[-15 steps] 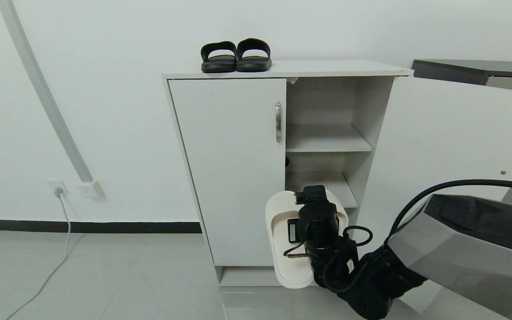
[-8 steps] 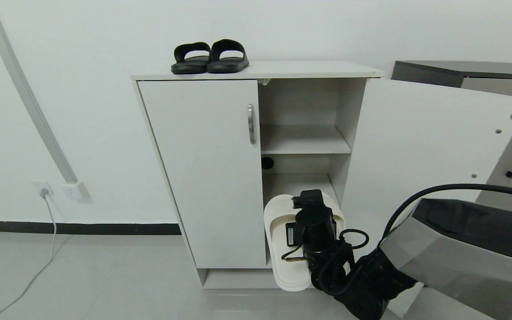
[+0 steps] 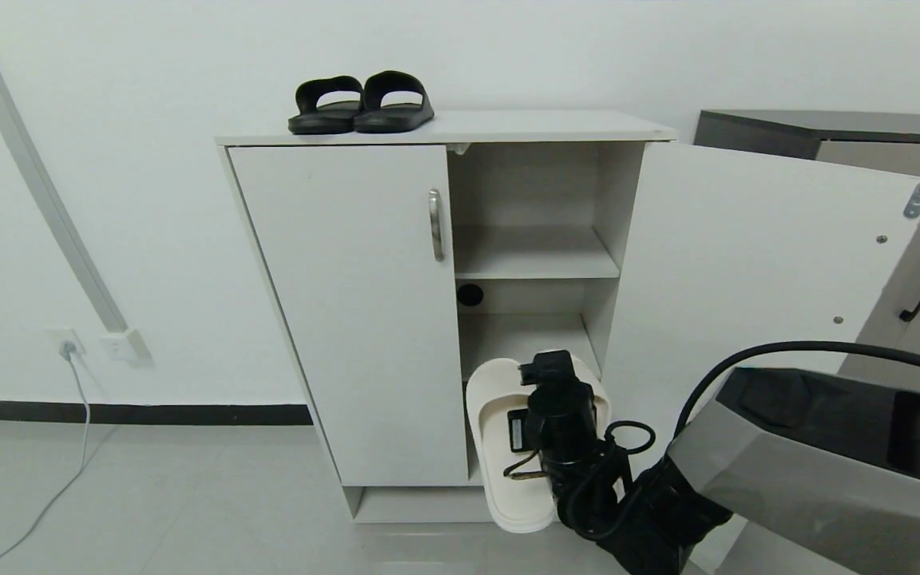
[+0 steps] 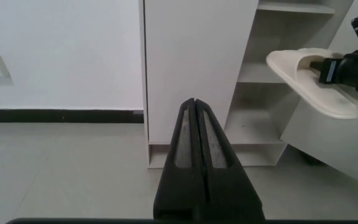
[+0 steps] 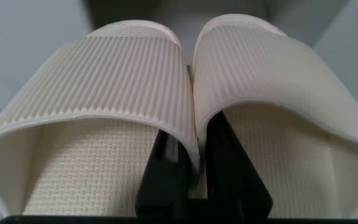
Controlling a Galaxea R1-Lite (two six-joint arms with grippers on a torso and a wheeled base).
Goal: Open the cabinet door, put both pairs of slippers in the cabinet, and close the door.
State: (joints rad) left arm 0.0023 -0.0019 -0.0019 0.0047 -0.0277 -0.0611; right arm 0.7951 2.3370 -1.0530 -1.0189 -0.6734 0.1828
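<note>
- Holding the white slippers (image 3: 500, 447) side by side, the right gripper (image 3: 549, 382) sits low and just right of centre in the head view. It pinches their two inner strap edges together. The pair's long axis runs up the frame, heels toward the bottom edge and toes toward the open half of the cabinet (image 3: 348, 319).
- In the same view, the lower shelf (image 3: 520, 335) lies directly above the toes. The coming move is probably a straight push along that axis. The open door (image 3: 747, 279) stands at right, and the black slippers (image 3: 360, 104) rest on the cabinet top, upper centre-left, not yet stored.
- In the left wrist view, the left gripper (image 4: 194, 109) has its fingers pressed together, holding nothing, well apart from the cabinet. The right arm is clearly the nearer one.
- In the right wrist view, the claw's fingers clamp the touching strap edges, and both slippers extend away from it toward the dim opening.
</note>
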